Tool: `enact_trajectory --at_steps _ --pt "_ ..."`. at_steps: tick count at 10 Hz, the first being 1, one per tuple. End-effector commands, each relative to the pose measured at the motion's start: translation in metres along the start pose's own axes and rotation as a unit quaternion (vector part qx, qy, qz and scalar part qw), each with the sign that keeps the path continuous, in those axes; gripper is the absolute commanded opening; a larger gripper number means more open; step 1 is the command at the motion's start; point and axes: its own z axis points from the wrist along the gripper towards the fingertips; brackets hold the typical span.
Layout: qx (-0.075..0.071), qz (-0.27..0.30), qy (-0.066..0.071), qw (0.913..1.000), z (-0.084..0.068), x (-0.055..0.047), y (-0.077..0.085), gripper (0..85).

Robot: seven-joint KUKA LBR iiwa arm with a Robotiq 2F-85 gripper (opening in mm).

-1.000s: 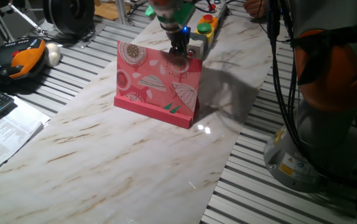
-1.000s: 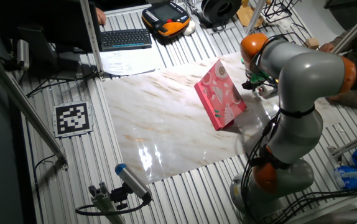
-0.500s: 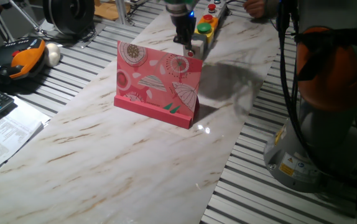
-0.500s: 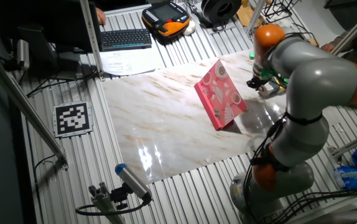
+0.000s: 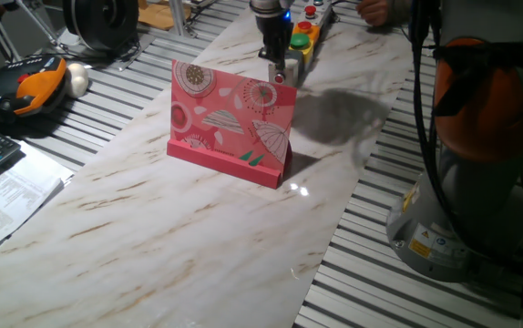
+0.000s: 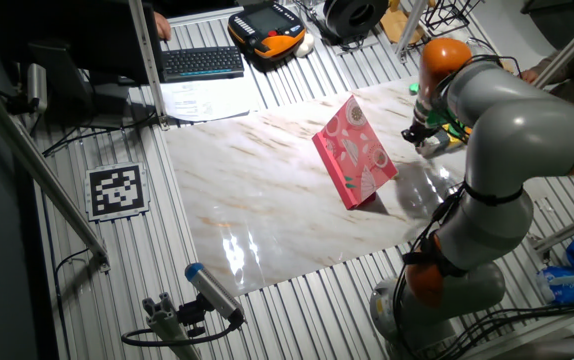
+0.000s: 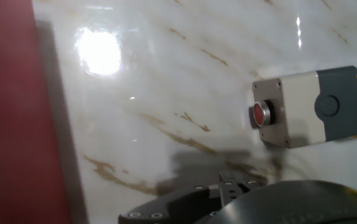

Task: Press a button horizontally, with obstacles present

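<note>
The small red button (image 7: 260,114) sits in the side of a light-grey square box (image 7: 296,109), facing left in the hand view. The box stands behind the upright pink patterned card (image 5: 232,123), which fills the left edge of the hand view (image 7: 10,118). My gripper (image 5: 276,71) hangs just behind the card's top right corner, next to the grey box (image 5: 292,66). In the hand view my fingertips (image 7: 234,182) meet with no gap, below and left of the button, not touching it. The other fixed view shows my gripper (image 6: 417,137) between the card (image 6: 357,150) and the box.
A yellow box with green (image 5: 299,41) and red (image 5: 306,27) dome buttons stands right behind the grey box. The arm's base (image 5: 462,219) is at the right of the marble table (image 5: 179,228). A keyboard, papers and an orange pendant (image 5: 34,82) lie at the left.
My gripper has risen a little, still behind the card and beside the grey box. The card and the box have not moved.
</note>
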Motion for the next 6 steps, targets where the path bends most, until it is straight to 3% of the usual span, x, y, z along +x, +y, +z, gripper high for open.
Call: enact_trajectory --at_steps 1,4,6 --pt "0.002 0.000 -0.004 1.0000 -0.0004 0.0001 -0.0003 0.0" --pt "-0.002 -0.010 -0.003 0.9999 -0.0008 0.0030 0.0003 0.0" --pt "0.011 -0.018 -0.004 0.9998 -0.0008 0.0030 0.0003 0.0"
